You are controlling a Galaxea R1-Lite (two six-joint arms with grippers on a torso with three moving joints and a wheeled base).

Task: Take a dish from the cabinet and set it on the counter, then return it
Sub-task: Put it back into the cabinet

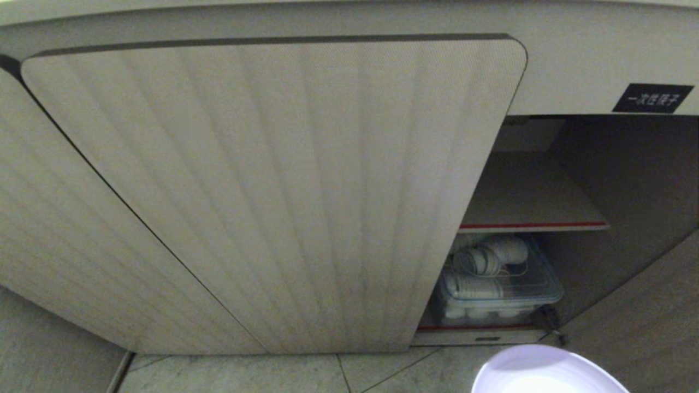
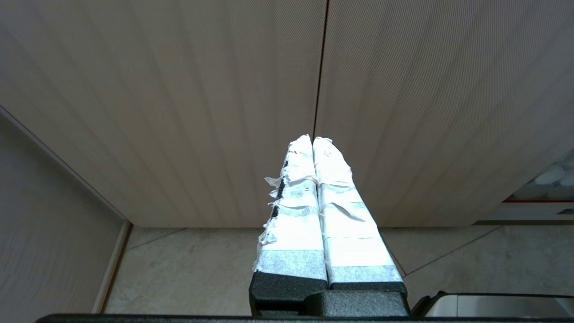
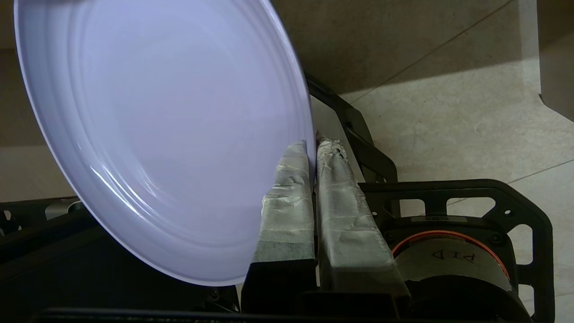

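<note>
Right wrist view: our right gripper (image 3: 313,148) pinches the dish (image 3: 166,134) by its rim, low before the open cabinet (image 1: 546,180), likely mid-carry; left gripper (image 2: 312,141) closed, empty, idle

A small black label (image 1: 652,98) on the cabinet (image 1: 573,71) above its opening bears white Chinese characters, 一次性筷子, and an orange-rimmed round part (image 3: 448,264) of the robot's base shows upside-down letters, apparently "PID".
</note>
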